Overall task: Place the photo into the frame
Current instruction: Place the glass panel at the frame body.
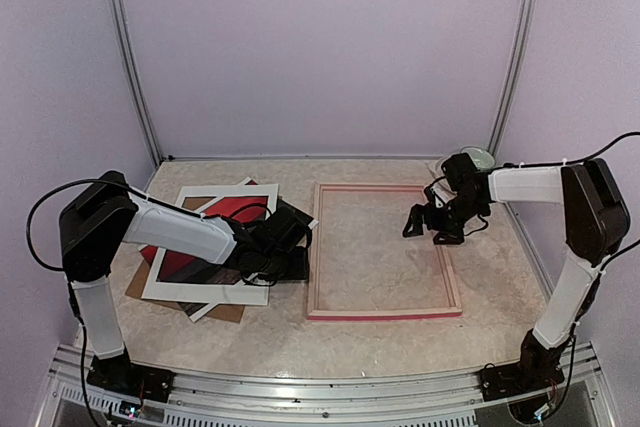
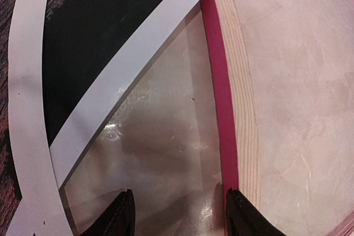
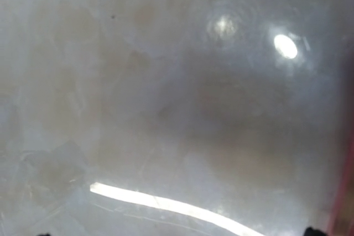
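Between the left gripper's (image 2: 180, 215) half-parted jaws nothing is held; they hang over a glossy patch just beside the frame's (image 1: 384, 314) left rail, while the photo (image 1: 232, 210) lies under the white mat (image 1: 190, 294) towards the table's (image 1: 260, 332) left edge. Over the frame's right side the right gripper (image 1: 425, 222) stands wide open and empty. Reaching for the photo could snag the mat on top and drag the 2 sheets together, or knock the frame askew
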Controlling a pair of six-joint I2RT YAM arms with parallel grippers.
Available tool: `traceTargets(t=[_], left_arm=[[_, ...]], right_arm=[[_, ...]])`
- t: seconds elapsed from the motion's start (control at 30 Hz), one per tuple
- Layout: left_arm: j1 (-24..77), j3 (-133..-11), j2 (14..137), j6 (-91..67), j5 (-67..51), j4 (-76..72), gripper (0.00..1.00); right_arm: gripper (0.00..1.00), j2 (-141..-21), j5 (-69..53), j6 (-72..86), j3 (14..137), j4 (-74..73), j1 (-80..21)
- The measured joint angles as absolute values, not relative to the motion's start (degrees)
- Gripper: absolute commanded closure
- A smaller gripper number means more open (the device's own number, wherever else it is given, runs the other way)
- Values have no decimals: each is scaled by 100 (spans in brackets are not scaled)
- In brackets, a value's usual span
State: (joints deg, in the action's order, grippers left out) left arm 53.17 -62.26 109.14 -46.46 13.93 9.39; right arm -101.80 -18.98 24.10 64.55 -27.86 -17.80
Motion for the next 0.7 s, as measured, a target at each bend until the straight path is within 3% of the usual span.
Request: traceTargets(t=[0.7], left_arm=[[5317,-6226,10914,-4646,1391,939,44]], right_arm=[[1,-10123,-460,2189,6630,-3430,-2504]])
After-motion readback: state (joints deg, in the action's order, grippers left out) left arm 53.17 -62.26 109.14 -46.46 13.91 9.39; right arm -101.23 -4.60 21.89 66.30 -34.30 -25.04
